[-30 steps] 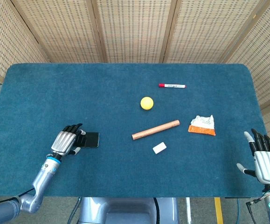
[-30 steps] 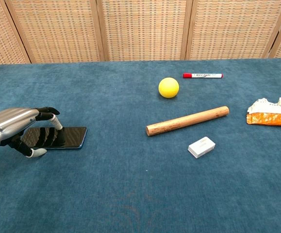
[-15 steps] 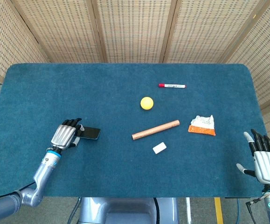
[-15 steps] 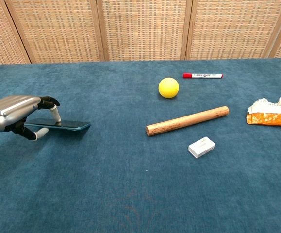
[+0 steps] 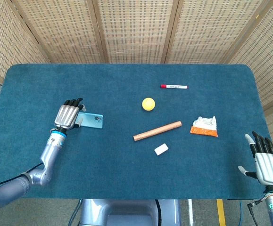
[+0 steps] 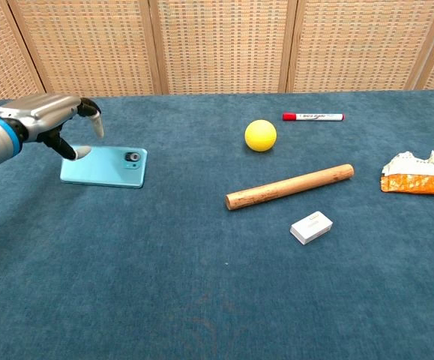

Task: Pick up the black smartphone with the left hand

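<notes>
The smartphone (image 5: pixel 92 121) is off the table at the left, and it shows a teal back with a camera lens (image 6: pixel 133 157) toward the chest view. My left hand (image 5: pixel 68 115) holds it by its left end, thumb under it and fingers (image 6: pixel 91 112) curled over the edge. In the chest view the phone (image 6: pixel 106 166) hangs level, with my left hand (image 6: pixel 48 120) above and to its left. My right hand (image 5: pixel 267 162) hovers at the table's near right corner, fingers spread, holding nothing.
A yellow ball (image 5: pixel 148 104), a red marker (image 5: pixel 174 86), a wooden rod (image 5: pixel 157 131), a white eraser (image 5: pixel 161 149) and an orange-white wrapper (image 5: pixel 204 126) lie in the middle and right of the blue table (image 5: pixel 127 188). Woven screens stand behind it.
My left hand has lifted the phone off the cloth and carried it up and away from the front edge. The phone has tipped, so its teal back now shows. The right hand is still.
</notes>
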`<state>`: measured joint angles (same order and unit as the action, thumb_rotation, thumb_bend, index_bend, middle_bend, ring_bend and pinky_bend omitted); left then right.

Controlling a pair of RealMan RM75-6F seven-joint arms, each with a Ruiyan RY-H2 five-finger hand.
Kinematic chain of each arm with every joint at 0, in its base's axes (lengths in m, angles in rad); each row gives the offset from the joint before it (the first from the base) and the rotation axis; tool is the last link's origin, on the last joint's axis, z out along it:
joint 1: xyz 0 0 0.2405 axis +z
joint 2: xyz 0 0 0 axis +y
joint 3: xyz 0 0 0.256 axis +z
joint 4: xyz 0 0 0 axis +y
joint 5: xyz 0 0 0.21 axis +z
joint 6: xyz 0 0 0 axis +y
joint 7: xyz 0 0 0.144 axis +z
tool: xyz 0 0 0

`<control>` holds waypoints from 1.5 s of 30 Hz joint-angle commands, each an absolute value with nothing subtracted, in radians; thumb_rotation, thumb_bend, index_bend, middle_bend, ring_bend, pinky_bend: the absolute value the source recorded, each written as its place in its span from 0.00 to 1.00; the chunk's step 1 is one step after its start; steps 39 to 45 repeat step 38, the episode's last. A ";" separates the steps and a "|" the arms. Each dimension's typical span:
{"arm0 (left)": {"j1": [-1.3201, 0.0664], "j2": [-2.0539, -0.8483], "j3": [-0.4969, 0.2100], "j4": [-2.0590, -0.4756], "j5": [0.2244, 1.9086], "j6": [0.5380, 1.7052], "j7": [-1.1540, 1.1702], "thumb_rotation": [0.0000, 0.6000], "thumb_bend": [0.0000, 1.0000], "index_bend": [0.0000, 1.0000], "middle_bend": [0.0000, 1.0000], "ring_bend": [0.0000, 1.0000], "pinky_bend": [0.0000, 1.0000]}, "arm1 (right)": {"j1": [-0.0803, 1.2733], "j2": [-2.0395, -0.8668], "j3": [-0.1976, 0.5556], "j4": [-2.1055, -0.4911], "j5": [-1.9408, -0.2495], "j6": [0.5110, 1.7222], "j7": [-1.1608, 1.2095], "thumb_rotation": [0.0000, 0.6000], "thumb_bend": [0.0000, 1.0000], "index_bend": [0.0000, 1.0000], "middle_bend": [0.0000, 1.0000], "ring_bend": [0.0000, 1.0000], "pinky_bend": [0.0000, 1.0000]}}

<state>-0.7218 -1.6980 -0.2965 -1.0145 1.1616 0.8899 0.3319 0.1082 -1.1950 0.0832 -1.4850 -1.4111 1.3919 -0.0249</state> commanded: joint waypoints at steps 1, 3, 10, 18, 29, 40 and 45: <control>-0.776 -1.725 -0.343 -0.963 1.088 0.833 0.351 1.00 0.23 0.10 0.01 0.01 0.11 | 0.109 -1.198 0.086 -1.479 -1.403 1.388 -0.025 1.00 0.00 0.00 0.00 0.00 0.00; -0.777 -1.716 -0.344 -0.975 1.107 0.848 0.312 1.00 0.14 0.01 0.00 0.00 0.02 | 0.109 -1.198 0.088 -1.476 -1.397 1.385 -0.021 1.00 0.00 0.00 0.00 0.00 0.00; -0.697 -1.581 -0.304 -1.134 1.230 1.006 0.193 1.00 0.00 0.00 0.00 0.00 0.00 | 0.106 -1.194 0.090 -1.474 -1.400 1.393 -0.008 1.00 0.00 0.00 0.00 0.00 0.00; -0.536 -1.367 -0.251 -1.386 1.286 1.177 0.129 1.00 0.00 0.00 0.00 0.00 0.00 | 0.099 -1.183 0.085 -1.500 -1.423 1.417 -0.010 1.00 0.00 0.00 0.00 0.00 0.00; -0.238 -1.083 -0.088 -1.736 1.330 1.400 0.064 1.00 0.00 0.00 0.00 0.00 0.00 | 0.090 -1.169 0.082 -1.547 -1.467 1.468 -0.044 1.00 0.00 0.00 0.00 0.00 0.00; -0.150 -1.046 -0.026 -1.747 1.478 1.516 -0.032 1.00 0.00 0.00 0.00 0.00 0.00 | 0.082 -1.153 0.084 -1.573 -1.483 1.496 -0.043 1.00 0.00 0.00 0.00 0.00 0.00; -0.150 -1.046 -0.026 -1.747 1.478 1.516 -0.032 1.00 0.00 0.00 0.00 0.00 0.00 | 0.082 -1.153 0.084 -1.573 -1.483 1.496 -0.043 1.00 0.00 0.00 0.00 0.00 0.00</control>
